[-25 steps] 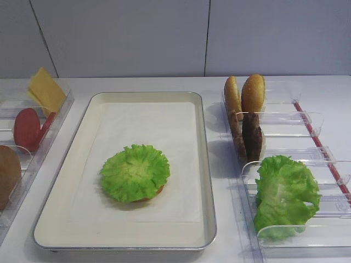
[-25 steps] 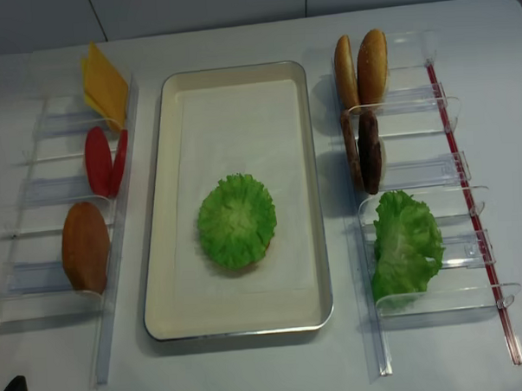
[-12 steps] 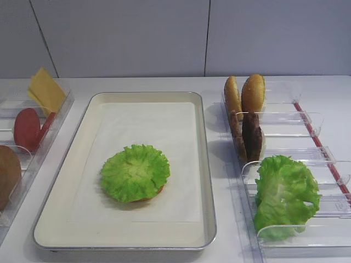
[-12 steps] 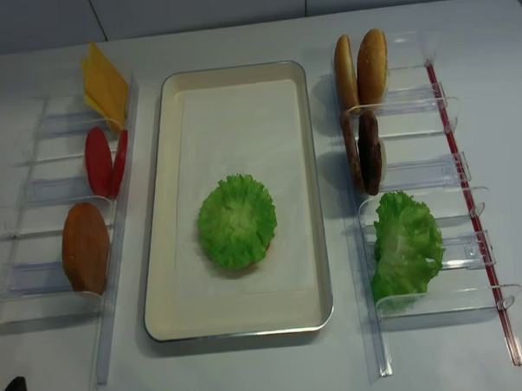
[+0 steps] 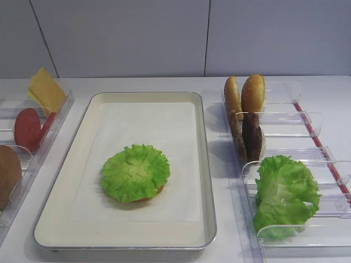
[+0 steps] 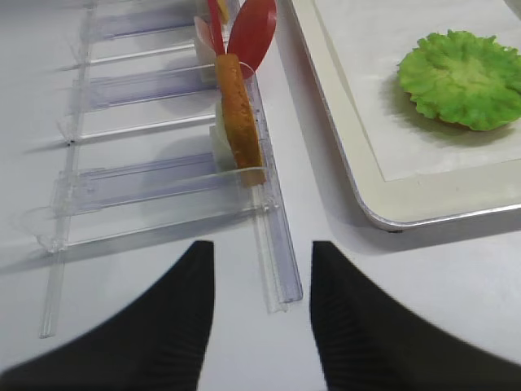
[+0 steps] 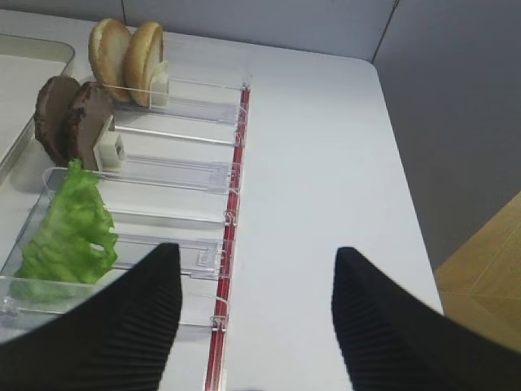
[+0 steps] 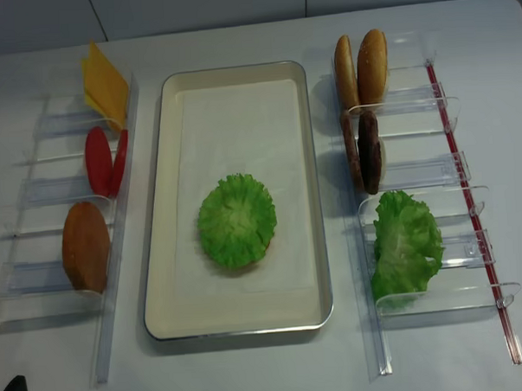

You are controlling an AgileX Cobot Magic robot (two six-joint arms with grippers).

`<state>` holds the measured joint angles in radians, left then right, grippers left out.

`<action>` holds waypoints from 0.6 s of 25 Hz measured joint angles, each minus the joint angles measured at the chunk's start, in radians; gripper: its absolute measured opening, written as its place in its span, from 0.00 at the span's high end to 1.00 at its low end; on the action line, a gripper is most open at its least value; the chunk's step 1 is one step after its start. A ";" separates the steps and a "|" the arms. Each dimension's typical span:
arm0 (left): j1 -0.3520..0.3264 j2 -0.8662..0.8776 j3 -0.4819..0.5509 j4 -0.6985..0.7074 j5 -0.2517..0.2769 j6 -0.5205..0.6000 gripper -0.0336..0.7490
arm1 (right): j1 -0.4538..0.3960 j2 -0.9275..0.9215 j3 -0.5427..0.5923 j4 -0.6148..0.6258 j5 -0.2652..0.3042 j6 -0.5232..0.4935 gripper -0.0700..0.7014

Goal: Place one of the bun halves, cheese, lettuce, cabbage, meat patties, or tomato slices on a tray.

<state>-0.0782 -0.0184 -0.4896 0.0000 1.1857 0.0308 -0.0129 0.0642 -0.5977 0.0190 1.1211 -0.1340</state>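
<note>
I am seeing my right hand (image 7: 254,326) hanging wide open and empty over the white desk (image 7: 326,163), just beside the red-edged clear bins (image 7: 187,175). My left hand (image 6: 256,322) is also standing open with nothing between its fingers (image 6: 175,318), low over the desk just short of the near end of the left clear bins (image 6: 155,183) and the near corner of the tray (image 8: 159,252).

The lettuce (image 8: 237,220) is lying flat on top of something on the tray's white paper liner (image 8: 232,127), in the near half and roughly centred across it. A sliver of orange-brown is peeking out under its near edge; I cannot tell what that is.

In the right bins, the bulky mass of ruffled green leaves (image 8: 404,244) is sitting nearest to me, then two meat patties (image 8: 363,152) are standing on edge, and beyond them two bun halves (image 8: 362,68) are standing upright side by side.

In the left bins, another bun half (image 8: 85,246) is leaning on edge closest to me, the tomato slices (image 8: 103,161) are standing in the middle slot, and the cheese (image 8: 105,85) is propped up at the far end.
</note>
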 joint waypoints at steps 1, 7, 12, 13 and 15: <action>0.000 0.000 0.000 0.000 0.000 0.000 0.58 | 0.000 -0.007 0.020 0.005 -0.006 0.000 0.38; 0.000 0.000 0.000 0.000 0.000 0.000 0.58 | 0.000 -0.080 0.098 0.021 -0.018 -0.020 0.38; 0.000 0.000 0.000 0.000 0.000 0.000 0.58 | 0.000 -0.080 0.125 0.042 0.014 -0.049 0.38; 0.000 0.000 0.000 0.000 0.000 0.000 0.58 | 0.000 -0.080 0.125 0.044 0.019 -0.053 0.38; 0.000 0.000 0.000 0.000 0.000 0.000 0.58 | 0.000 -0.082 0.125 0.046 0.019 -0.055 0.38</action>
<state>-0.0782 -0.0184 -0.4896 0.0000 1.1857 0.0308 -0.0129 -0.0181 -0.4726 0.0651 1.1399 -0.1891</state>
